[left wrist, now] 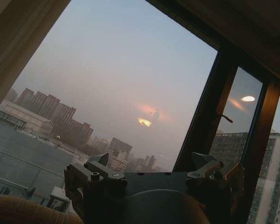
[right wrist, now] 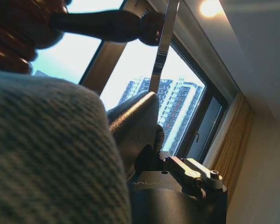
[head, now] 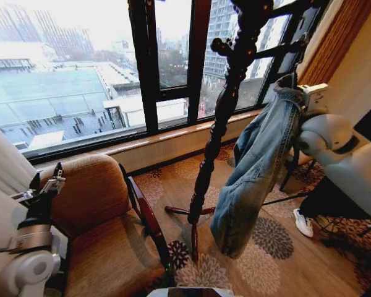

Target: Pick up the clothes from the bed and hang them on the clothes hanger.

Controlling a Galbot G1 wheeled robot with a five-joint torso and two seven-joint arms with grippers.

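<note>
Head view, my right gripper (head: 298,93) clamped on the denim jacket's (head: 256,167) collar beside the dark coat stand (head: 219,124), my left gripper (head: 46,185) parked low left near the armchair (head: 105,229), fingers' state indiscernible.

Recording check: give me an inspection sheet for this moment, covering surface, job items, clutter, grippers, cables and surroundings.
Surface: patterned carpet.
Job items: denim jacket hangs from the right gripper, beside the dark wooden coat stand; hanger not clearly seen.
Clutter: nothing seen.
Grippers: right raised, shut on the jacket's collar; left gripper idle above the armchair, fingers unclear.
Cables: nothing seen.
Surroundings: large window, city outside; a person's white shoe.
</note>
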